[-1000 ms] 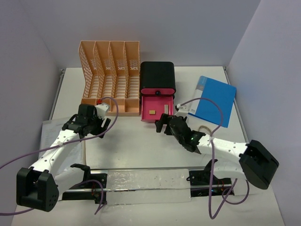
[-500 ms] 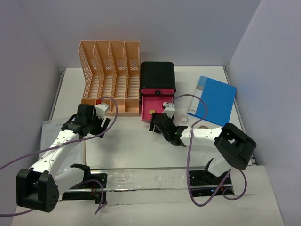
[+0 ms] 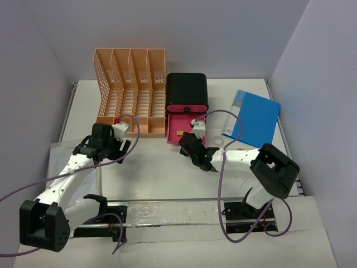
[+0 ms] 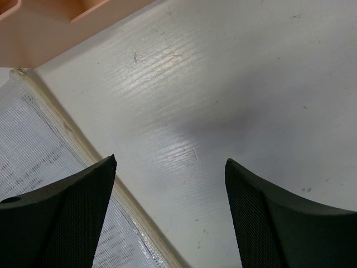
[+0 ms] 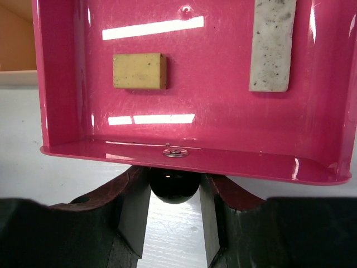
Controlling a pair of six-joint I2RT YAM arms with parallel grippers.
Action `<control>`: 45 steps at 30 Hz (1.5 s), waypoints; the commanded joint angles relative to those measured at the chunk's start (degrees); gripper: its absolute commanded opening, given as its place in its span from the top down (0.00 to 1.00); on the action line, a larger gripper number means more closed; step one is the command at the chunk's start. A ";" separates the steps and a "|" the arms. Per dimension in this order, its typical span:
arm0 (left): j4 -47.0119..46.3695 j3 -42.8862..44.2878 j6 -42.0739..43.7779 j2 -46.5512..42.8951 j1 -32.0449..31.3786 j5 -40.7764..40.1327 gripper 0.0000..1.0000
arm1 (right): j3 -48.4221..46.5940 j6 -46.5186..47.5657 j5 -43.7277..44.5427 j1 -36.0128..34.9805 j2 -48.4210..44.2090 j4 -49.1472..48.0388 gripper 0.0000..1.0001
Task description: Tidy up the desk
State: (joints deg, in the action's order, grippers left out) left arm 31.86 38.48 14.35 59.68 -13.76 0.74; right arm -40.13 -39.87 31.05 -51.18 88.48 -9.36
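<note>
The white desk (image 3: 162, 167) carries a black box (image 3: 187, 89) whose pink drawer (image 3: 187, 127) stands pulled out. In the drawer (image 5: 223, 111) lie a yellow eraser (image 5: 139, 71) and a greyish-white eraser (image 5: 271, 44). At the drawer's front my right gripper (image 3: 187, 142) has its pads on both sides of the black knob (image 5: 173, 190); in the right wrist view the gripper (image 5: 173, 177) is shut on it. My left gripper (image 3: 118, 146) hovers open over bare desk (image 4: 223, 84), and in the left wrist view that gripper (image 4: 170, 167) holds nothing.
A peach lattice file rack (image 3: 131, 92) stands left of the black box, its base (image 4: 44, 28) just beyond my left fingers. A clear sleeve with paper (image 3: 72, 162) lies at the left edge, also under my left finger (image 4: 33, 145). A blue folder (image 3: 256, 117) lies at the back right.
My right gripper moved in to the drawer front and its jaws narrowed onto the knob, while that arm's elbow swung left. The left arm has not moved.
</note>
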 commanded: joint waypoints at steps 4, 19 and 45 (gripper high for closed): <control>-1.41 0.63 0.33 -0.71 0.55 1.22 0.15 | -1.19 3.36 5.52 -0.09 -5.93 -3.38 0.87; -0.84 0.85 0.42 -1.36 0.66 2.02 0.15 | -11.04 10.54 0.54 7.62 2.03 -4.72 0.83; 0.36 1.67 1.19 0.49 0.91 4.18 0.16 | -21.88 12.92 -0.20 13.72 14.21 -12.33 0.64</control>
State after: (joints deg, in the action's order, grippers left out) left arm 32.06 38.48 14.72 60.26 -13.28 3.17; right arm -57.83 -29.13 27.43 -38.00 101.82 -14.63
